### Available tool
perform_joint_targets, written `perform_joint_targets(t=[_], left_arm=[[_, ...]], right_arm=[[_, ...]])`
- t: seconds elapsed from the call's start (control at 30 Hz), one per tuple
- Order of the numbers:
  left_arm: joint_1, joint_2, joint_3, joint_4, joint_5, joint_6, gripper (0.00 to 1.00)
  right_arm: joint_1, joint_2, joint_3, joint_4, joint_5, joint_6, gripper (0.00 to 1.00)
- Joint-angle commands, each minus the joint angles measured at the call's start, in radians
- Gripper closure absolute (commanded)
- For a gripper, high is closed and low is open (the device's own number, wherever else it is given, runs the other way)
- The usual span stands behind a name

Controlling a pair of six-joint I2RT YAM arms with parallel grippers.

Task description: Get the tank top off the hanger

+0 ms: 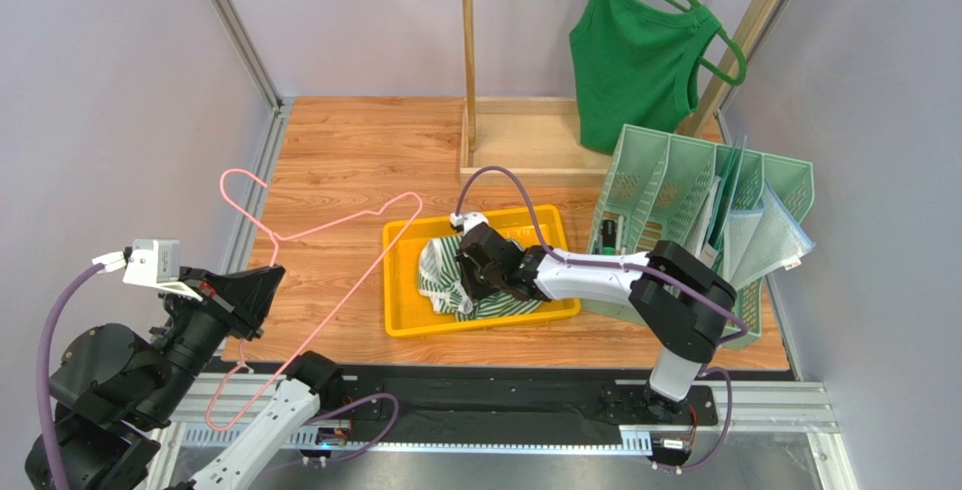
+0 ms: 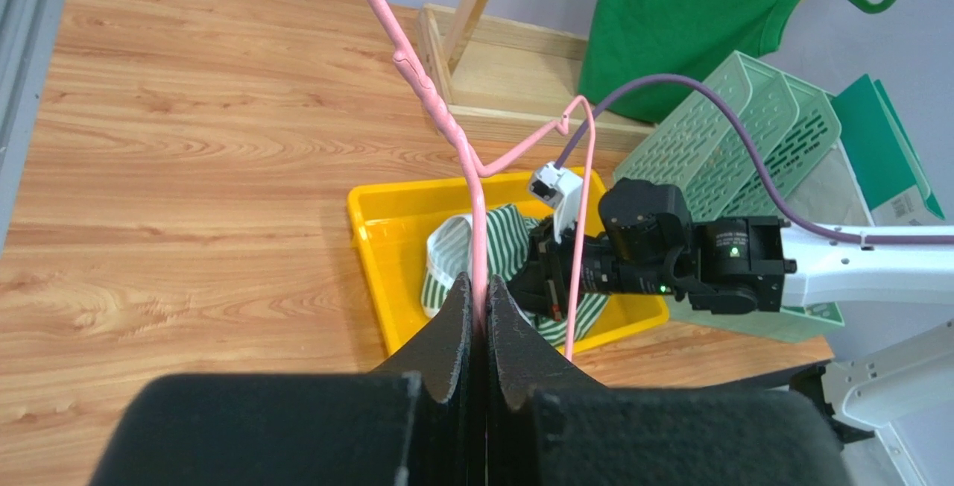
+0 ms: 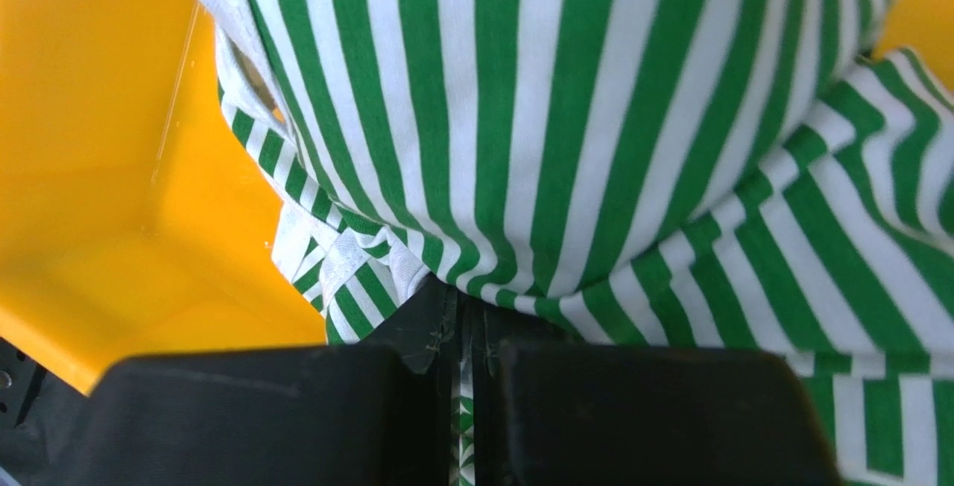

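My left gripper (image 2: 484, 296) is clamped on the pink hanger (image 2: 478, 229). Its two black fingers are pressed together with the thin wire pinched between them. I hold the hanger in the air over the left part of the wooden surface (image 1: 339, 152). In the top view its hook points toward the far left, and one long side runs back toward my base. In the left wrist view another stretch of the wire crosses in front of my right arm.

My right gripper (image 3: 465, 318) is down in the yellow tray (image 1: 395, 287), closed on the striped tank top (image 3: 560, 117). A fold of the green and white cloth is caught between the fingers, and the rest bulges up just ahead of them. The striped tank top is off the pink hanger and lies bunched in the tray, mostly in its left half. The tray sits on the surface near the middle.

Behind the tray a wooden rack (image 1: 466, 39) stands on a flat base. To its right a green tank top (image 1: 632, 62) hangs on a green hanger (image 1: 723, 56), tilted. Mint green file holders (image 1: 678, 186) stand just beside the tray on the right, with papers or folders in their slots. My right arm reaches across in front of them.
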Motion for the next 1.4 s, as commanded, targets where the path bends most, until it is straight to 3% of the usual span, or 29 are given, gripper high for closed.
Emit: perform_joint_targets(t=[0.0, 0.03, 0.07, 0.13, 0.17, 0.27, 0.33, 0.57, 0.7, 0.83, 1.0, 1.17, 1.37], left_arm=[[0.004, 0.009, -0.017, 0.079, 0.023, -0.012, 1.00], [0.004, 0.009, -0.035, 0.091, 0.023, -0.009, 1.00], [0.004, 0.010, -0.045, 0.115, 0.023, -0.009, 1.00], [0.004, 0.019, -0.074, 0.152, 0.020, -0.009, 1.00], [0.003, 0.024, -0.082, 0.163, 0.017, -0.006, 1.00], [0.003, 0.038, -0.124, 0.212, -0.015, -0.011, 1.00], [0.003, 0.048, -0.150, 0.230, -0.060, -0.031, 1.00], [0.004, 0.061, -0.236, 0.281, -0.241, -0.141, 1.00], [0.004, 0.102, -0.264, 0.290, -0.336, -0.172, 1.00], [0.004, 0.162, -0.267, 0.269, -0.393, -0.218, 1.00], [0.003, 0.217, -0.241, 0.192, -0.477, -0.287, 1.00], [0.003, 0.292, -0.181, 0.076, -0.514, -0.330, 1.00], [0.004, 0.277, -0.197, 0.050, -0.508, -0.348, 1.00]], right_arm=[[0.002, -0.128, -0.039, -0.053, 0.119, 0.024, 0.96], [0.002, -0.143, -0.036, -0.080, 0.131, 0.018, 0.93], [0.004, -0.160, -0.032, -0.096, 0.143, 0.009, 0.79], [0.004, -0.203, -0.006, -0.146, 0.160, -0.007, 0.64], [0.002, -0.215, 0.003, -0.166, 0.183, -0.013, 0.48], [0.002, -0.275, 0.030, -0.225, 0.222, -0.034, 0.27], [0.002, -0.318, 0.050, -0.274, 0.239, -0.039, 0.20], [0.049, -0.453, 0.143, -0.335, 0.263, -0.065, 0.13], [0.237, -0.473, 0.252, -0.269, 0.248, -0.216, 0.07], [0.414, -0.395, 0.373, -0.193, 0.246, -0.420, 0.03], [0.598, -0.258, 0.480, -0.061, 0.386, -0.635, 0.04], [0.669, -0.151, 0.566, 0.051, 0.482, -0.816, 0.05], [0.675, -0.073, 0.631, 0.099, 0.501, -0.892, 0.09]])
